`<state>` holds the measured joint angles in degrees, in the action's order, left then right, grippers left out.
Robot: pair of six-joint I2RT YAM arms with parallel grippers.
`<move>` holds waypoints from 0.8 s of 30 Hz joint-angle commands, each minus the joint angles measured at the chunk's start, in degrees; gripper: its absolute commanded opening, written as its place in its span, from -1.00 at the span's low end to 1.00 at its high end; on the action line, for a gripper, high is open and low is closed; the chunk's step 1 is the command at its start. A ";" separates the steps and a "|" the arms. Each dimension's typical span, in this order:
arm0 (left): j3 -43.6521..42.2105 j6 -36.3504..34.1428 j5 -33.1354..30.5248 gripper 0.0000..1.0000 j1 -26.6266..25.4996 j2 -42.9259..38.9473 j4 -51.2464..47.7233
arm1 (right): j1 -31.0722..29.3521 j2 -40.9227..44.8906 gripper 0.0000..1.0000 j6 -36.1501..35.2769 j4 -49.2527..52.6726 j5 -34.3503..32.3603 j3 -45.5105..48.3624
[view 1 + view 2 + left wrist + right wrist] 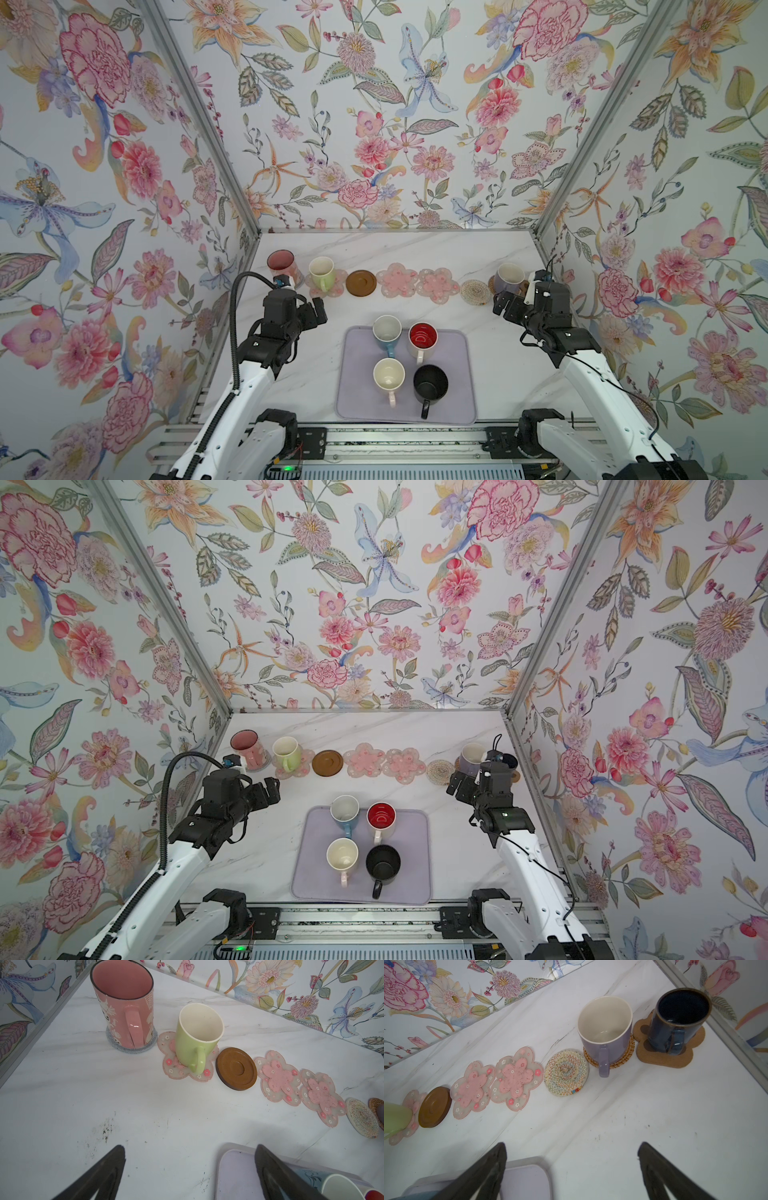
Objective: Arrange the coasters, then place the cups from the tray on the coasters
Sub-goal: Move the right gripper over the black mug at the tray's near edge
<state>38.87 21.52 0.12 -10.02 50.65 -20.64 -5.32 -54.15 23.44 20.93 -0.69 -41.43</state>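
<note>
Nearest the robot's base, the lavender tray [357,395] lies flat on the marble table [316,382] with 4 cups upright on it. The black cup [430,384] and the cream cup [388,374] form the near row, with the blue cup [387,330] and the white cup with red inside [422,336] behind them. Just past the tray's far corners, the left gripper [190,1147] and the right gripper [572,1144] hang on either side of it. Both have their jaws spread wide with nothing between them, and each wrist view shows only bare table between the fingers and a tray corner close by. Farther back, 8 coasters run in 1 row across the table. At the left end the grey round coaster [128,1050] bears the tall pink cup [122,1003]. Next to it, a flower coaster [168,1064] bears the lime-green cup [197,1036]; both cups stand well apart from the left gripper, handles turned toward it. The brown disc [236,1069], 2 more flower coasters [278,1076] [323,1097] and the pale woven coaster [565,1073] lie bare. At the right end the rattan coaster [627,1055] carries the lavender cup [605,1028] and the paw coaster [664,1059] carries the navy cup [679,1020], both ahead of the right gripper and clear of it.
</note>
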 commanded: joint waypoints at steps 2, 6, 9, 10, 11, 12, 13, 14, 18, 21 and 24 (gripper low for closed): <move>-0.01 0.72 -1.24 0.98 0.45 -1.54 1.38 | -2.91 0.73 0.99 4.33 2.61 0.63 -0.76; -0.64 0.89 -1.93 0.98 0.48 -3.16 1.83 | -8.63 0.65 0.99 8.97 4.94 -0.77 0.23; -0.72 0.89 -1.80 0.98 0.45 -4.01 1.96 | -14.46 1.90 0.98 13.43 6.55 -3.06 1.88; -0.77 0.89 -1.80 0.98 0.46 -4.23 2.10 | -16.74 2.61 0.98 14.79 6.90 -3.92 2.35; -0.91 0.94 -1.70 0.98 0.44 -4.41 2.34 | -19.17 3.26 0.98 16.13 7.19 -5.02 2.73; -0.95 0.81 -1.71 0.98 0.45 -4.51 2.56 | -21.92 3.68 0.98 17.11 7.91 -6.48 2.76; -0.99 0.81 -1.55 0.98 0.46 -4.51 2.54 | -23.66 3.92 0.99 17.84 8.68 -7.71 2.60; -0.91 0.81 -1.45 0.98 0.44 -4.47 2.61 | -25.73 3.85 0.98 18.66 10.32 -9.42 2.10; -0.92 0.88 -1.44 0.98 0.44 -4.47 2.60 | -34.52 2.91 0.98 20.83 16.16 -14.48 -1.04; -1.01 0.89 -1.35 0.98 0.46 -4.84 2.70 | -40.00 2.96 0.99 23.42 19.34 -17.06 -2.60; -1.25 0.98 -1.40 0.98 0.44 -5.38 2.76 | -45.45 2.67 0.98 26.88 21.50 -19.13 -3.36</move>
<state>38.61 21.96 -0.43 -10.02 46.28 -18.72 -47.20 -51.27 45.56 37.08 -15.03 -42.87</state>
